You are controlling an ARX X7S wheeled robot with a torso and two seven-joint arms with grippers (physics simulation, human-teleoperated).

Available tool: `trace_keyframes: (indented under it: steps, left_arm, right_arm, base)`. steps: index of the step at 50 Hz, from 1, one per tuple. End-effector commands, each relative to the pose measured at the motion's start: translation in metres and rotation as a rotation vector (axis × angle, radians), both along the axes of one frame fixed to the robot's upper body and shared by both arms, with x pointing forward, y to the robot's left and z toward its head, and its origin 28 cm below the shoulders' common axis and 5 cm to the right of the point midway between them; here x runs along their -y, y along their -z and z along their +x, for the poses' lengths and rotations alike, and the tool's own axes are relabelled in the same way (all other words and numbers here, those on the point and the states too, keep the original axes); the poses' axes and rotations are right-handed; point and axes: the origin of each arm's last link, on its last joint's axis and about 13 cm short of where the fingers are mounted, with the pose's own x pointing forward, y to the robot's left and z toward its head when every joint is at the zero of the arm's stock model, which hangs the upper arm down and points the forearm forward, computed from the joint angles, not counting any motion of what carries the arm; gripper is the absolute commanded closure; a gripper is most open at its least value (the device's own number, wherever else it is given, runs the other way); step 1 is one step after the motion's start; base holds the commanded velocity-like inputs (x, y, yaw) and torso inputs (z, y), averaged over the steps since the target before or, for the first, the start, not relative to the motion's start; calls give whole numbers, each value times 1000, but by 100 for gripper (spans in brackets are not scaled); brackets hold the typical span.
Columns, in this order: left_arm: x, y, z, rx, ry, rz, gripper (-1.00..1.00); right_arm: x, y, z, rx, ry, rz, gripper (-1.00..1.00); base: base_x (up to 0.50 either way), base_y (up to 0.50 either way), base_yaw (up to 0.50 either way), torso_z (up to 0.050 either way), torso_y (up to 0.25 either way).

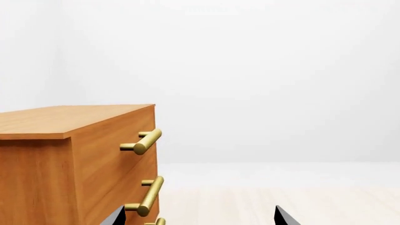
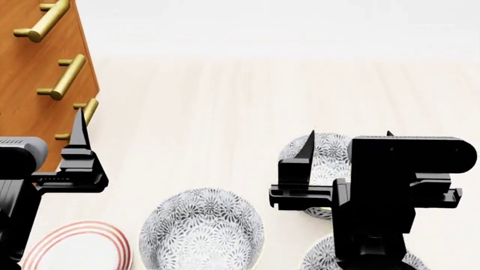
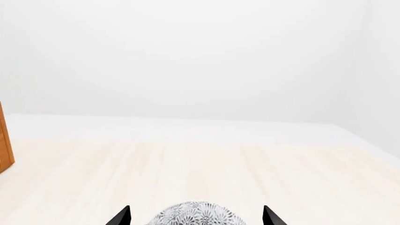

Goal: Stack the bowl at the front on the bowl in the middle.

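Three grey flower-patterned bowls stand on the pale floor in the head view. The nearest bowl (image 2: 316, 257) is mostly hidden under my right arm. A second bowl (image 2: 201, 230) sits to its left, a little farther away. The farthest bowl (image 2: 324, 160) lies just beyond my right gripper (image 2: 348, 136), which is open and empty above it. In the right wrist view that bowl's rim (image 3: 196, 214) shows between the fingertips of the right gripper (image 3: 196, 218). My left gripper (image 1: 200, 218) is open and empty beside the dresser; only one of its fingers (image 2: 78, 126) shows in the head view.
A wooden dresser (image 2: 37, 67) with brass bar handles (image 1: 142, 142) stands at the left, close to my left gripper. A white plate with red rings (image 2: 75, 247) lies on the floor near my left arm. White walls close the room behind.
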Motion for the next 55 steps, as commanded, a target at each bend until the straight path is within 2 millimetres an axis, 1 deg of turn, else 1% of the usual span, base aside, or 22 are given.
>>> trace_keyframes:
  steps: [1, 9, 21, 27, 30, 32, 33, 35, 37, 38, 39, 40, 41, 42, 43, 45, 46, 49, 50, 51, 52, 55]
  left_arm:
    - [0, 1, 0, 0, 1, 2, -100]
    - [0, 1, 0, -1, 1, 5, -100]
    - [1, 2, 0, -5, 2, 4, -100]
    - [1, 3, 1, -8, 2, 6, -100]
    - [1, 5, 1, -11, 3, 8, -100]
    - [1, 5, 1, -15, 3, 6, -100]
    - [1, 6, 1, -15, 2, 6, -100]
    - [1, 6, 2, -15, 3, 5, -100]
    - [1, 6, 2, -16, 4, 4, -100]
    - [2, 6, 2, -17, 5, 3, -100]
    - [2, 7, 2, -18, 6, 4, -100]
    - [2, 7, 2, -18, 8, 4, -100]
    - [3, 7, 2, -18, 9, 4, -100]
    - [3, 7, 2, -18, 9, 6, -100]
    - [3, 7, 2, -18, 9, 7, -100]
    - [3, 7, 2, -18, 9, 8, -100]
    - [3, 7, 2, -20, 9, 7, -100]
    - [3, 7, 2, -20, 10, 8, -100]
    - [3, 9, 3, -31, 11, 8, -100]
    - [3, 9, 3, -32, 11, 8, -100]
    - [3, 9, 3, -31, 11, 9, -100]
    - [3, 9, 3, -32, 12, 8, -100]
  right_arm:
    - [1, 1, 1, -3, -3, 1, -100]
    - [0, 1, 2, 2, 11, 7, -100]
    - [1, 1, 6, -32, 51, -3, -100]
    - [4, -6, 12, -44, 92, 6, -100]
    - [7, -12, 19, -71, 98, 11, -100]
    - [13, -25, 27, -118, 111, 74, -100]
    - [15, -28, 29, -139, 103, 97, -100]
    - [20, -36, 35, -154, 141, 54, -100]
    - [26, -42, 43, -179, 138, 107, -100]
    - [28, -42, 47, -208, 154, 87, -100]
    - [31, -42, 52, -298, 137, 118, -100]
    - [32, -42, 55, -347, 121, 135, -100]
    - [34, -43, 58, -352, 138, 128, -100]
    - [38, -46, 64, -385, 131, 158, -100]
    - [40, -48, 67, -368, 139, 142, -100]
    - [44, -52, 74, -419, 117, 191, -100]
    - [52, -63, 86, -475, 88, 256, -100]
    - [59, -64, 95, -529, 71, 316, -100]
    - [92, -79, 104, -444, 195, 364, -100]
    - [93, -62, 112, -546, 195, 388, -100]
    - [92, -40, 115, -680, 197, 419, -100]
    - [92, -40, 115, -684, 199, 423, -100]
  base:
    - [500, 0, 0, 0, 0]
    - [500, 0, 0, 0, 2]
    - [0, 0, 0, 0, 0]
    - [0, 0, 0, 0, 0]
    - [0, 0, 0, 0, 0]
    - [0, 0, 0, 0, 0]
    - [0, 0, 0, 0, 0]
    - [0, 0, 0, 0, 0]
    - [0, 0, 0, 0, 0]
    - [0, 0, 0, 0, 0]
    - [0, 0, 0, 0, 0]
    - [0, 0, 0, 0, 0]
    - [0, 0, 0, 0, 0]
    - [0, 0, 0, 0, 0]
    - [0, 0, 0, 0, 0]
    - [0, 0, 0, 0, 0]
    - [0, 0, 0, 0, 0]
    - [0, 0, 0, 0, 0]
    - [0, 0, 0, 0, 0]
    - [0, 0, 0, 0, 0]
    - [0, 0, 0, 0, 0]
    - [0, 0, 0, 0, 0]
